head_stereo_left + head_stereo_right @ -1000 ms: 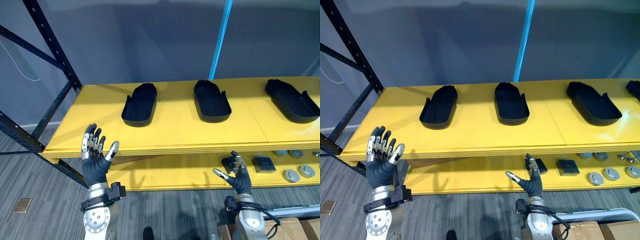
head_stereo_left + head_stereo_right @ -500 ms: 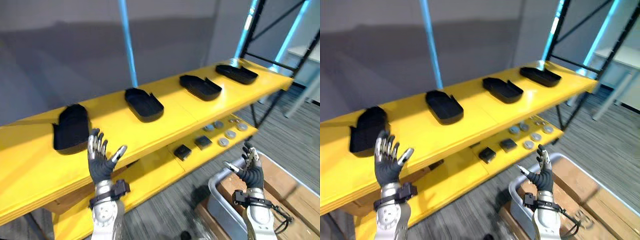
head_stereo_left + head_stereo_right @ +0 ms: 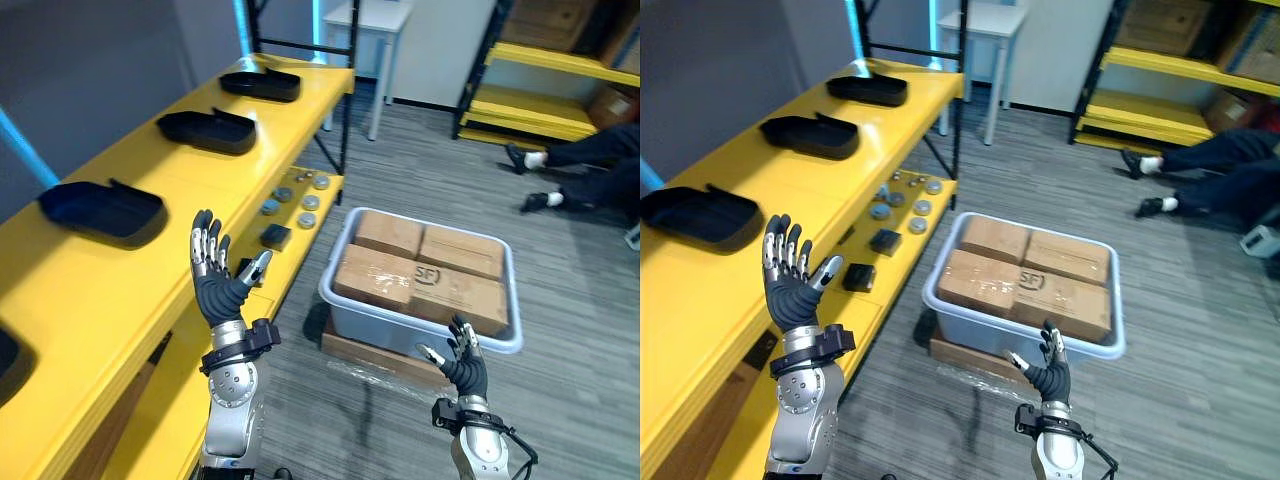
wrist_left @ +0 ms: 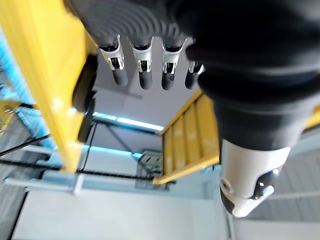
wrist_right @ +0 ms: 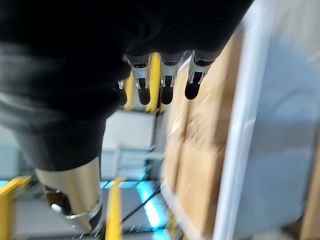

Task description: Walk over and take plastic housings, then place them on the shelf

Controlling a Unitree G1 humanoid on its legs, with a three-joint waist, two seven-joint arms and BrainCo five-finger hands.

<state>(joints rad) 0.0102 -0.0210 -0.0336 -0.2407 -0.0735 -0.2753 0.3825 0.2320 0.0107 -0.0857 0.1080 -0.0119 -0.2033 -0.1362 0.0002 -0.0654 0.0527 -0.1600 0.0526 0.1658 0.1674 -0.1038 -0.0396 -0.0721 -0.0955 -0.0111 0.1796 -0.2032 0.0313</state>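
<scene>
Black plastic housings lie in a row on the yellow shelf [image 3: 70,290] along my left: one near [image 3: 100,210], cut off at the left edge, and three farther along. My left hand [image 3: 218,283] is raised beside the shelf edge, fingers straight and spread, holding nothing. My right hand [image 3: 463,362] is low at the bottom right, fingers relaxed and empty, in front of a grey tub. Neither hand touches a housing.
A grey tub [image 3: 340,300] holding brown cardboard boxes [image 3: 425,275] stands on the floor right of the shelf. Small metal parts [image 3: 295,195] lie on the lower shelf board. A person's legs and shoes [image 3: 570,170] show at the far right, near another yellow rack [image 3: 540,90].
The camera has swung right: the shelf now runs along the left, and the tub, boxes and person's legs have come into view. Both hands stay open and empty.
</scene>
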